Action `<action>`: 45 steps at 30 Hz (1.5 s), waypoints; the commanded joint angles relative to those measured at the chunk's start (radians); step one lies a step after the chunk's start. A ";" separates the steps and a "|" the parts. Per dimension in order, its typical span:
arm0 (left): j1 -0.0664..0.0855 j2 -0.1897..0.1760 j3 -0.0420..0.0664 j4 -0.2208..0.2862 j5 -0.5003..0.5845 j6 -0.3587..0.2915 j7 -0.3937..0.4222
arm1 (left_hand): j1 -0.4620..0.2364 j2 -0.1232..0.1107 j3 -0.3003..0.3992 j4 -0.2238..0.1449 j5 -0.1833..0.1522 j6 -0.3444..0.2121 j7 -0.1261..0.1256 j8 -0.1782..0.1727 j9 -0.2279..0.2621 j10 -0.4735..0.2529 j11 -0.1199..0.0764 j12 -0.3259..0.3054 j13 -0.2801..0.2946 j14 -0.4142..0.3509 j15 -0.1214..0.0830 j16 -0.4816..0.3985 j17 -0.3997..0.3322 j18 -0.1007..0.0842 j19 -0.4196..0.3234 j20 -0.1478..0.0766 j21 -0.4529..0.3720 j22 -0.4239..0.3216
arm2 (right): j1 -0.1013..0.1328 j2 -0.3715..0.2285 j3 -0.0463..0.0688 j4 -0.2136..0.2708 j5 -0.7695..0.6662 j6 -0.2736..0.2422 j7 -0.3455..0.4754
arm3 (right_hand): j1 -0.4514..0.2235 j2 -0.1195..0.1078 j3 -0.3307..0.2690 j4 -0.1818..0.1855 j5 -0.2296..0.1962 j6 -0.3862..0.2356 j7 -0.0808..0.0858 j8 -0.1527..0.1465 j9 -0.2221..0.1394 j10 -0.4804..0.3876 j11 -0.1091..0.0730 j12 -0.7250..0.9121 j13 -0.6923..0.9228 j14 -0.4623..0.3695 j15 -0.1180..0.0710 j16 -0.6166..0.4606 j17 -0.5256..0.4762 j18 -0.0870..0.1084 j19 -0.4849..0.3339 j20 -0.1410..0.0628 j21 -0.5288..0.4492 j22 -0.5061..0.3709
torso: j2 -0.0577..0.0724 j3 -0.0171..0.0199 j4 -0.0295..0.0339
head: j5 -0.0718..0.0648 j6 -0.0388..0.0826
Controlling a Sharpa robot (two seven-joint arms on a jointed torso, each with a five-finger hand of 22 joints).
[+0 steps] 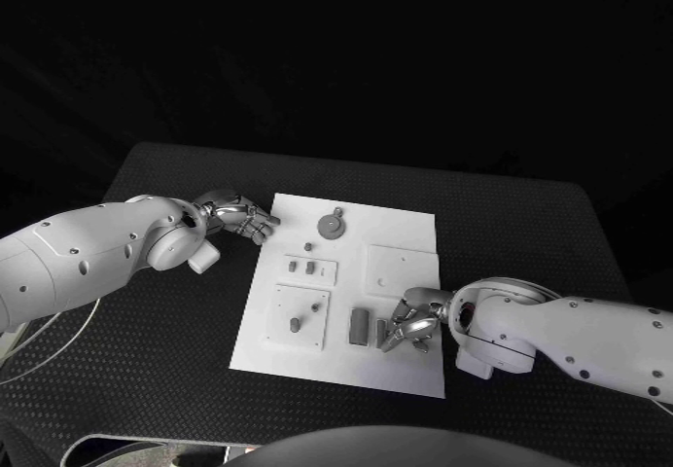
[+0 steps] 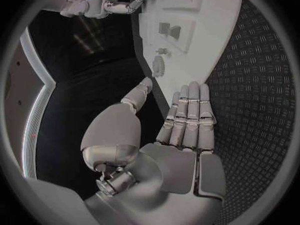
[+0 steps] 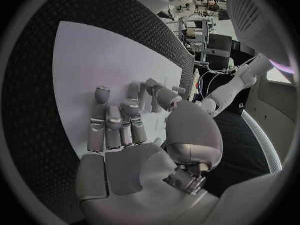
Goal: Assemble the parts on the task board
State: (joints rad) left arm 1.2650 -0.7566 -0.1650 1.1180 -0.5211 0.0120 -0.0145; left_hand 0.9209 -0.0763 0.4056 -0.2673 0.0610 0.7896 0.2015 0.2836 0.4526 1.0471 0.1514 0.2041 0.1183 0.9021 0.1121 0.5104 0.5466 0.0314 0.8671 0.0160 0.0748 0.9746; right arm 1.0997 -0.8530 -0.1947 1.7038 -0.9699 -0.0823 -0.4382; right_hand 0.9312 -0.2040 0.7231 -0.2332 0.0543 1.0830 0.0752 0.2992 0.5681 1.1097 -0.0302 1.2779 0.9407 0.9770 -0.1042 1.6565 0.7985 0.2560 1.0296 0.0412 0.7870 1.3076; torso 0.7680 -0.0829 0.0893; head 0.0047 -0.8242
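The white task board lies mid-table with several grey parts on it: a round disc with a stem, two small pieces, and two upright bars near the front. My right hand sits on the board's near right area, fingers stretched toward the bars. In the right wrist view, its thumb and a finger flank a grey bar; whether they grip it is unclear. My left hand hovers at the board's far left edge, fingers straight and holding nothing.
Two raised white square plates sit on the board, one at the near left carrying two small grey pieces, one at the right. The black textured table surrounds the board.
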 commanded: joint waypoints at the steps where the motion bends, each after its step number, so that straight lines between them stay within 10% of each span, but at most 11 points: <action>1: -0.007 0.002 -0.005 0.001 -0.012 0.024 -0.023 | -0.001 0.007 0.000 -0.006 -0.006 -0.001 0.004 0.006 -0.001 -0.004 -0.002 0.005 0.002 -0.002 0.003 -0.006 0.001 -0.010 -0.007 -0.001 -0.004 -0.001 | -0.006 0.004 -0.004 -0.006 -0.048 0.023 0.001 | 0.011 0.003 -0.004 -0.005 -0.002 0.009 0.000 0.007 0.002 0.001 -0.003 0.005 0.000 0.005 -0.003 0.006 -0.001 0.006 0.008 0.001 0.006 0.018 | 0.000 -0.0001 -0.0002 | 0.000 0.002; 24: -0.007 0.001 -0.006 0.000 -0.012 0.026 -0.023 | -0.001 0.008 0.000 -0.006 -0.006 -0.001 0.004 0.006 -0.002 -0.004 -0.001 0.005 0.002 -0.001 0.003 -0.007 0.002 -0.010 -0.007 0.000 -0.004 -0.001 | -0.013 0.027 -0.004 -0.037 -0.038 0.000 -0.024 | -0.016 0.061 -0.028 0.011 -0.002 0.028 -0.011 0.018 0.005 0.021 -0.015 0.011 0.000 0.029 -0.004 0.011 -0.003 0.006 0.027 -0.007 0.010 0.016 | -0.001 -0.0009 0.0004 | -0.002 0.001; 34: -0.007 0.005 -0.006 -0.004 -0.010 0.013 -0.008 | -0.001 0.008 0.000 -0.006 -0.006 0.000 0.004 0.007 -0.002 -0.004 -0.002 0.005 0.002 -0.001 0.003 -0.007 0.003 -0.010 -0.007 -0.001 -0.004 -0.001 | -0.012 0.000 -0.003 -0.045 0.025 0.004 0.044 | -0.051 -0.022 -0.022 0.053 -0.001 0.018 -0.006 0.012 0.000 0.016 -0.010 0.004 -0.003 0.025 -0.004 0.003 -0.005 0.006 0.025 -0.005 0.002 0.012 | -0.002 -0.0004 -0.0004 | -0.007 0.020; 39: -0.008 0.009 -0.006 -0.008 0.003 -0.005 0.010 | 0.001 0.010 0.001 -0.007 -0.006 0.001 0.003 0.007 -0.001 -0.003 -0.002 0.006 0.002 0.000 0.003 -0.007 0.003 -0.010 -0.006 -0.001 -0.004 -0.001 | 0.004 -0.010 0.003 -0.057 0.056 0.000 0.093 | -0.074 -0.048 -0.049 0.067 -0.002 -0.066 0.025 -0.029 -0.014 0.010 0.021 0.009 0.001 0.018 -0.004 0.004 -0.003 0.006 0.021 -0.003 0.001 0.015 | -0.007 -0.0002 -0.0033 | -0.008 0.038; 45: -0.009 0.005 -0.005 -0.003 0.046 -0.054 0.056 | 0.006 0.014 0.003 -0.009 -0.006 0.006 0.001 0.011 -0.001 0.002 -0.004 0.009 0.004 0.004 0.001 -0.006 0.007 -0.009 -0.002 -0.002 -0.002 0.000 | 0.030 -0.020 0.045 -0.066 0.064 -0.035 0.129 | -0.084 -0.042 -0.105 0.043 -0.002 -0.091 0.036 -0.034 -0.009 0.002 0.031 0.019 0.007 0.012 0.005 0.007 0.001 0.006 0.017 -0.005 0.002 0.017 | -0.019 0.0042 -0.0105 | -0.007 0.064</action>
State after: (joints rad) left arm 1.2577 -0.7552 -0.1704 1.1108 -0.5088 -0.0045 0.0022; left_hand 0.9263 -0.0709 0.4083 -0.2700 0.0610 0.7896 0.2015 0.2913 0.4526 1.0471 0.1515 0.2089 0.1203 0.9023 0.1122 0.5061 0.5521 0.0297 0.8672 0.0161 0.0736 0.9748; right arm 1.1253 -0.8728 -0.1513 1.6396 -0.9261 -0.0933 -0.3566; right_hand 0.8543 -0.2435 0.6250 -0.1903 0.0543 1.0167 0.0948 0.2698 0.5578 1.1132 -0.0048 1.2934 0.9463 0.9926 -0.1012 1.6565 0.7980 0.2630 1.0452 0.0325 0.7918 1.3076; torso 0.7580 -0.0816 0.0839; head -0.0037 -0.7708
